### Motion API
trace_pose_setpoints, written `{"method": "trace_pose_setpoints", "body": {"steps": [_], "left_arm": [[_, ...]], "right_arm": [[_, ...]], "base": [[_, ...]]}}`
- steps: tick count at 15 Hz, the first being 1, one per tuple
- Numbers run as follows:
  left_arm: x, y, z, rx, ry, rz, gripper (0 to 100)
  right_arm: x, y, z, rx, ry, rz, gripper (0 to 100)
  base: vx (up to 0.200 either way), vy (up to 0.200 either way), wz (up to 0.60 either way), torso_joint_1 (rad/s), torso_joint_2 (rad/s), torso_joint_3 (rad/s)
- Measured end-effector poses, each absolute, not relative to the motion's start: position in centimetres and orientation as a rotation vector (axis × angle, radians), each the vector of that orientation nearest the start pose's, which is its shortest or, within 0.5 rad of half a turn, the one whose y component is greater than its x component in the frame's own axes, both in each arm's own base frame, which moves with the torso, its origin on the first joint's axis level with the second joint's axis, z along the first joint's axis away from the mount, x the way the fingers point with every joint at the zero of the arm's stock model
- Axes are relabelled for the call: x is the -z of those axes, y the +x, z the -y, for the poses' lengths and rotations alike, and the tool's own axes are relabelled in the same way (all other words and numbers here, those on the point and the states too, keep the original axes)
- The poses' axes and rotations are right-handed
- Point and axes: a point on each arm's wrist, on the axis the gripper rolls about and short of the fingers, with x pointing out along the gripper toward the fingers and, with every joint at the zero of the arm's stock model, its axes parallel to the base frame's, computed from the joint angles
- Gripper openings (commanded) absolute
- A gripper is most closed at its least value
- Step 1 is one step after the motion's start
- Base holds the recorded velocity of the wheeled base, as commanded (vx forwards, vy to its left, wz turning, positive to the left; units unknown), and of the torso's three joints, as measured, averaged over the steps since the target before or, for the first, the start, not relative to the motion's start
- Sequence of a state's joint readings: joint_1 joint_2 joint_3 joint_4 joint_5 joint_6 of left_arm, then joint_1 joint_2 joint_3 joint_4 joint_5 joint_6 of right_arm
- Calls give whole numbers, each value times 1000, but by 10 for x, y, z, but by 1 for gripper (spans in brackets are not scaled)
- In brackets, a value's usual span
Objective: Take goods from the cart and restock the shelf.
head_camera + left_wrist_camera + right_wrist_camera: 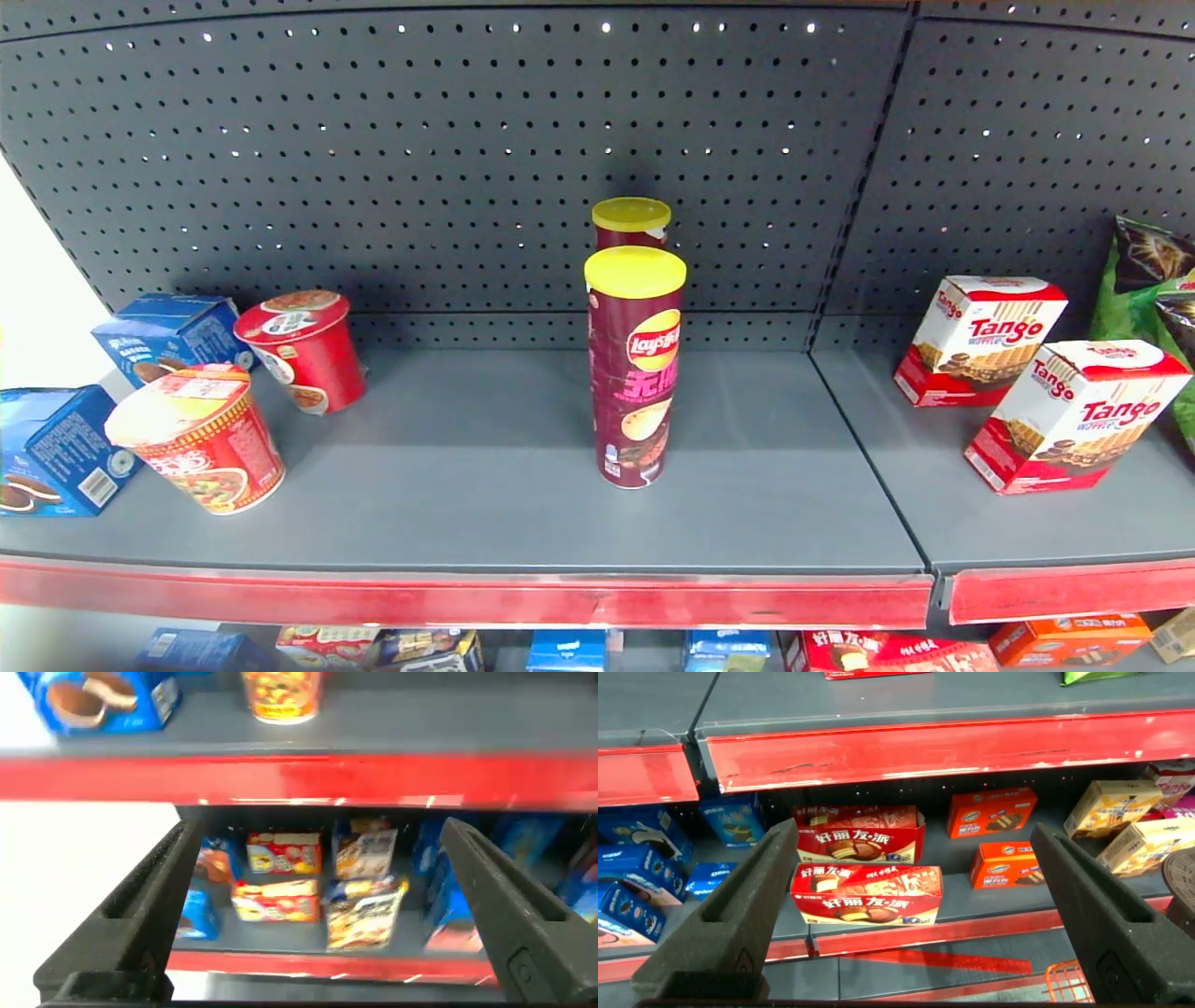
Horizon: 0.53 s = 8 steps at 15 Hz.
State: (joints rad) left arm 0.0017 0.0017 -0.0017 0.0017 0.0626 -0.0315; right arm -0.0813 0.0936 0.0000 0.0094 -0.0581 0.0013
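On the grey shelf point(485, 467) a maroon chip can with a yellow lid point(635, 373) stands upright in the middle, and a second can point(632, 222) stands right behind it. My left gripper point(318, 924) is open and holds nothing; it hangs below the shelf's red front edge point(299, 775), facing the lower shelf. My right gripper point(906, 924) is also open and holds nothing, in front of red boxes point(864, 896) on the lower shelf.
Two cup noodles point(201, 439) point(303, 350) and blue cookie boxes point(51, 448) stand at the shelf's left. Two wafer boxes point(1074, 415) and a green bag point(1153, 289) sit on the right section. Boxes of various colours stand on the lower shelf. An orange wire grid point(1069, 985) shows low down.
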Motion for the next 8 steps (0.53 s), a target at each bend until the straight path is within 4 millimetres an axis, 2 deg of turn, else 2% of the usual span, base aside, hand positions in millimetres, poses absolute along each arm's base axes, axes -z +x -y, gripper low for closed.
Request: {"method": "trace_pose_setpoints", "body": {"steps": [3,8], "left_arm": [[-76,-23,0,-22,103,2,100],[-76,-23,0,3,10,-1,100]], "right_arm": [[-77,-16,0,140,3,-102,100],[-76,-16,0,140,3,-103,100]], "base": [[0,0,0,0,0,0],[0,0,0,0,0,0]]}}
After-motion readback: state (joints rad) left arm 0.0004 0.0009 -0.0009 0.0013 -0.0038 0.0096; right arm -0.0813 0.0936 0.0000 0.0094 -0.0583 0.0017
